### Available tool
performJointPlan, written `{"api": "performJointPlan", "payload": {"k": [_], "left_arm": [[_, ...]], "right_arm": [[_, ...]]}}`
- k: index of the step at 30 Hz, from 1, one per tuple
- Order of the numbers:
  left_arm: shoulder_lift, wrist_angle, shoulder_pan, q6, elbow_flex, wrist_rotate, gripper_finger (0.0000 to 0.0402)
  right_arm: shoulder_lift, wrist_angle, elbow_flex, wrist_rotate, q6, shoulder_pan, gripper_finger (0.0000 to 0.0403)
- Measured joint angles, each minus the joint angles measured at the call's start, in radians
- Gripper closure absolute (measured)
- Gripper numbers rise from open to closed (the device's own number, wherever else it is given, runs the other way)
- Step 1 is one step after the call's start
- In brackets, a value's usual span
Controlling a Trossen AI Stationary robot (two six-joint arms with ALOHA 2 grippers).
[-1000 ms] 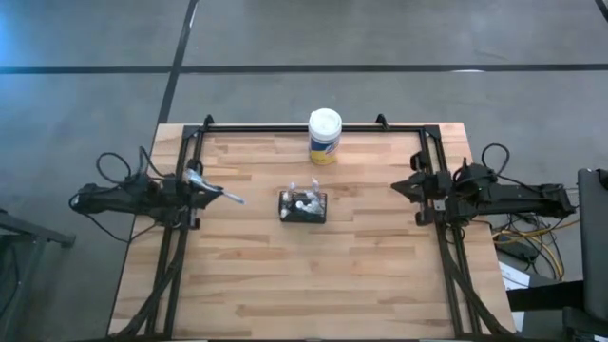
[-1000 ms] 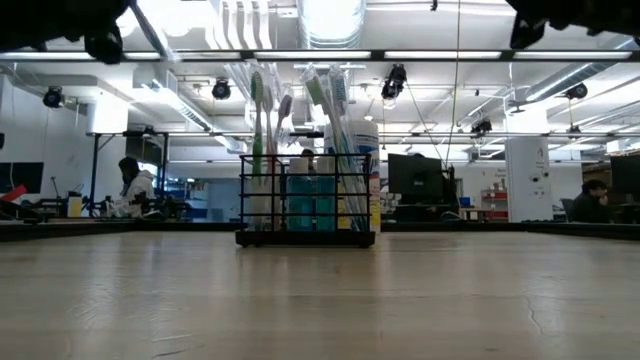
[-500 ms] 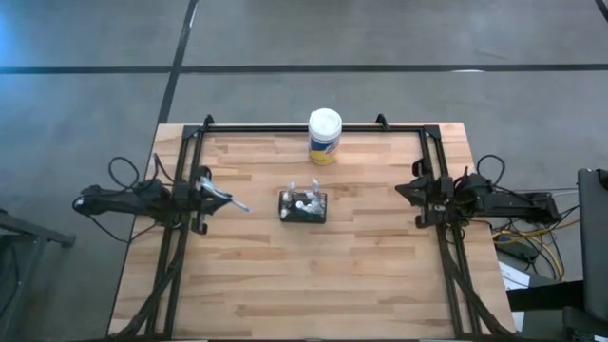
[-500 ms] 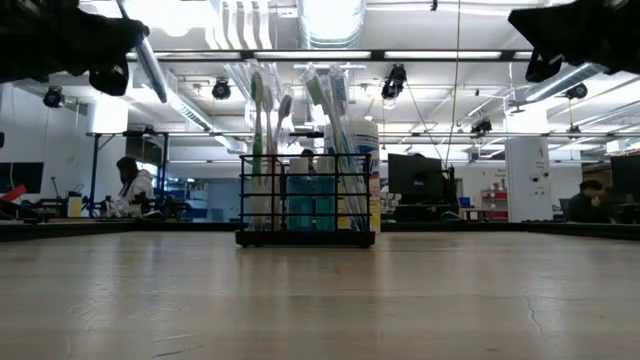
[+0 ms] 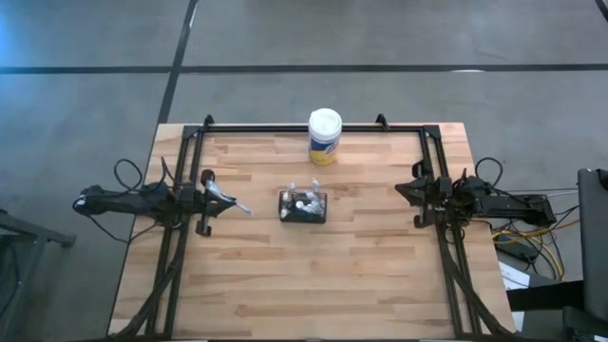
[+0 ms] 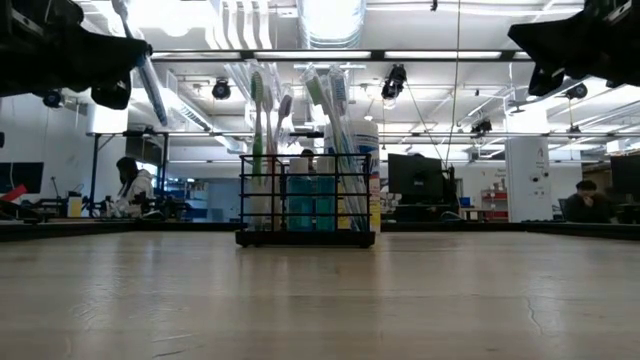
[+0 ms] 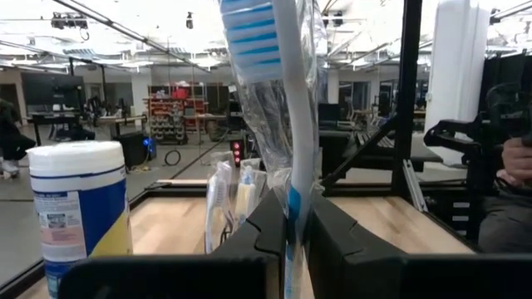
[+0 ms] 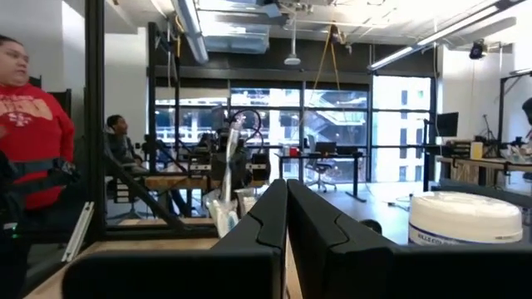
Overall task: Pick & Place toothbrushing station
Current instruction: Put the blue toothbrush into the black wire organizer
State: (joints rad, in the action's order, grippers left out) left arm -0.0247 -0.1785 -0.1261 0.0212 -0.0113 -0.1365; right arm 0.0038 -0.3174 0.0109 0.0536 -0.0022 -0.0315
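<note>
Toothbrushing station [image 5: 302,206]: small black wire-walled caddy, upright near the middle of the table [image 5: 285,285], slightly toward the far side. In the low view several toothbrushes stand in it, some in clear wrappers, with teal items low in the compartments. Neither gripper touches it.

Left gripper [image 5: 211,195]: at the table's left edge, above the black frame rail, well apart from the station. Fingers pinched tight on a wrapped toothbrush [image 7: 278,108], white handle, blue-striped head. The brush juts toward the table's middle in the high view; in the low view it hangs tilted, clear of the tabletop.

Right gripper [image 5: 415,187]: at the table's right edge over the frame rail, fingers pressed together with nothing between them. Arm waiting.

Canister [image 5: 324,136]: round, white lid, yellow and blue label, upright at the far edge, just beyond the station and slightly right of it. Apart from it.

Obstructions: none between the left gripper and the station; bare wood lies between them.

Surface: pale butcher-block planks, bordered by a black metal frame [image 5: 285,128] along the far, left and right sides.

Room: grey floor with dark lines around the table; cables [image 5: 527,242] on the floor to the right. Beyond the table, an open workshop with ceiling lights, desks and monitors. A person in a red top [image 8: 25,133] shows in the right wrist view; other seated figures farther off, possibly three, too small to count surely.
</note>
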Motion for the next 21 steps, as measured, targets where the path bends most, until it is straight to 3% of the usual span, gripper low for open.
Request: {"api": "performJointPlan", "payload": {"k": [11,21], "left_arm": [[-0.023,-0.001,0.0,-0.017,-0.057,-0.046,0.0377],[-0.298,0.005,0.0,0.132,-0.322,-0.046,0.0377]], "right_arm": [[-0.002,0.008,0.0,0.002,-0.003,0.0,0.0394],[0.0,0.007,0.0,0.019,-0.007,0.0,0.0394]]}}
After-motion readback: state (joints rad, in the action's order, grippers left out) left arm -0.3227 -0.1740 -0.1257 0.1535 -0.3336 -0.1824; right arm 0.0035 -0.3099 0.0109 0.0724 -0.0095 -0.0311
